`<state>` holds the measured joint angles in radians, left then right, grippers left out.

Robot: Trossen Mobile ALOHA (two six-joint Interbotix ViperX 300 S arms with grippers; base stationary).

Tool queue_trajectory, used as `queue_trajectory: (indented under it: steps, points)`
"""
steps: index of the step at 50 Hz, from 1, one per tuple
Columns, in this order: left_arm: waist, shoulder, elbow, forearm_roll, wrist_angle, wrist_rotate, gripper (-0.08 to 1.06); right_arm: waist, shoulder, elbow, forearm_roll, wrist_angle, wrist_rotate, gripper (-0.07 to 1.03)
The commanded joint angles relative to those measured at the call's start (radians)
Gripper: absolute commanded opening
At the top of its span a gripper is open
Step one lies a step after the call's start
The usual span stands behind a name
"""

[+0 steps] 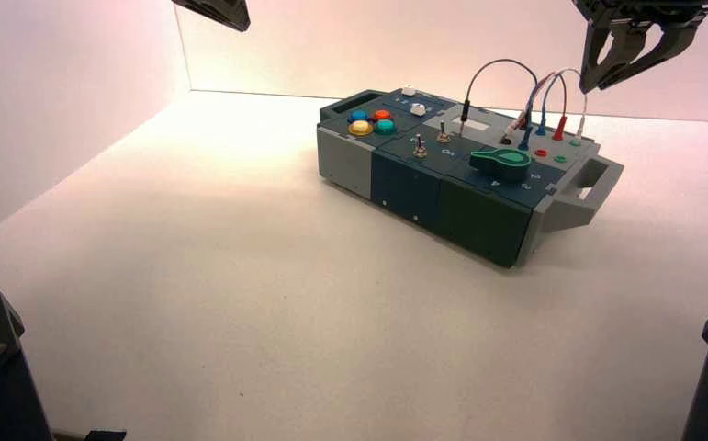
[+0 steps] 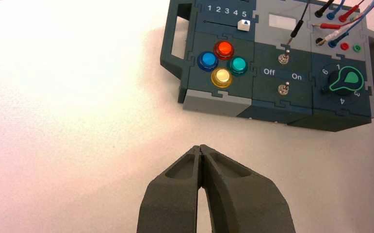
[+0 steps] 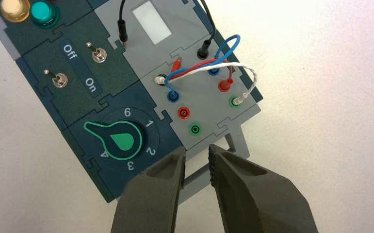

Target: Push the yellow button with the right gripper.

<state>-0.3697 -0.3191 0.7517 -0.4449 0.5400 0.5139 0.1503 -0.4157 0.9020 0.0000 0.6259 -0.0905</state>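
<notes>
Yellow button (image 1: 360, 128) is seen at the left end of the grey-blue box (image 1: 423, 188), as the near-left member of a cluster of four domed buttons; it is flanked by the blue button (image 1: 358, 116), the orange-red button (image 1: 382, 115) and the teal button (image 1: 385, 127). Nothing is touching it. The box is set at an angle on the white worktop (image 1: 240, 303). The right tool (image 1: 627, 57) is held high above the right end of the box, over the coloured wires (image 1: 538, 101) and well apart from the buttons; in the right wrist view its fingers (image 3: 233, 170) are seen slightly parted, with a narrow gap between the tips, and nothing is gripped. Beneath it in that view the green knob (image 3: 119, 138), the jack sockets with their plugged leads, and the two toggle switches (image 3: 96, 53) lettered "Off" and "On" are shown, with the yellow button at the far corner of the picture. The left tool (image 2: 202, 151) is kept raised at the left, away from the box, its tips pressed together on nothing above bare worktop. A white slider cap (image 2: 243, 25) is seen near the mark 5 on the numbered track.
</notes>
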Motion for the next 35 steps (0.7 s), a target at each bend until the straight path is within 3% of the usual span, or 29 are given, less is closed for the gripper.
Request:
queue_trajectory:
  steps: [1,23,35]
  points:
    - [0.0,-0.02,-0.012,0.0,-0.006,0.005,-0.03,-0.002,-0.015,-0.017,0.003,-0.003,0.002,0.28]
    - [0.0,-0.025,-0.012,0.0,-0.011,0.005,-0.03,-0.002,-0.018,-0.02,0.002,-0.003,0.002,0.28]
    - [0.0,-0.063,0.003,-0.003,-0.067,0.005,-0.03,0.003,-0.038,-0.02,0.005,-0.003,0.0,0.21]
